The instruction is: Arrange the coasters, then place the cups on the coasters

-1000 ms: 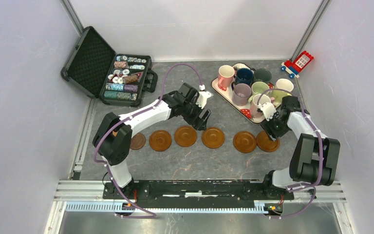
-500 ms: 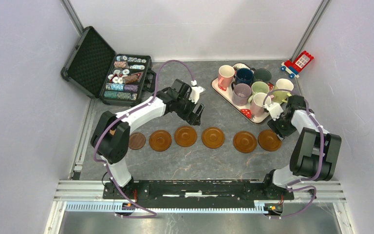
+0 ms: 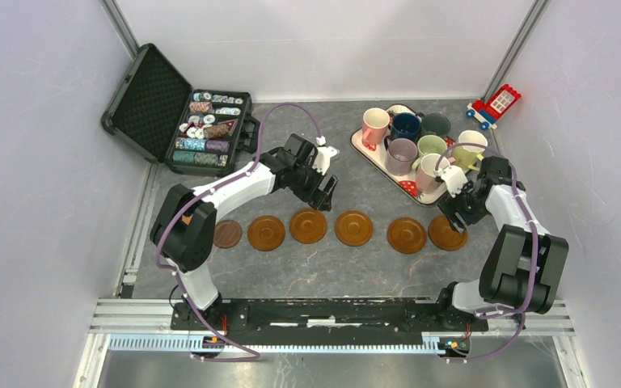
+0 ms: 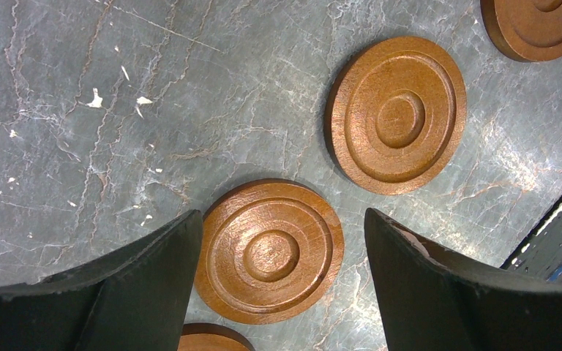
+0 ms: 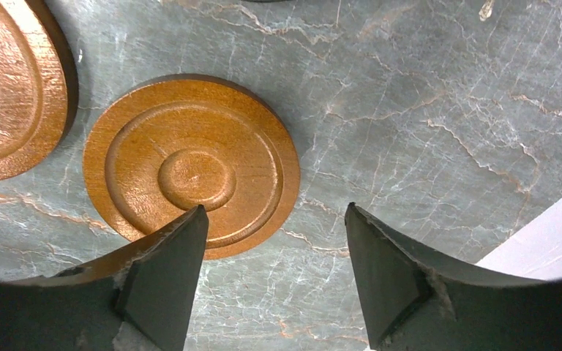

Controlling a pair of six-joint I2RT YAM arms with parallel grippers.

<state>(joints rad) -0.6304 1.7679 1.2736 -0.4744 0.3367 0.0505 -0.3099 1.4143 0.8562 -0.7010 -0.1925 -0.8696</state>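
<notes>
brown coasters (image 3: 353, 228) (concentric rings), grey marbled table (image 3: 356, 271)

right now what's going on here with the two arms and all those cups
Two robot arms are setting up coasters for mugs. Six wooden coasters lie in a row on the table. The left gripper hangs open and empty over the middle of the row, and the right gripper hangs open and empty near its right end. The mugs sit bunched on the tray at the back right, none on a coaster yet.
</notes>
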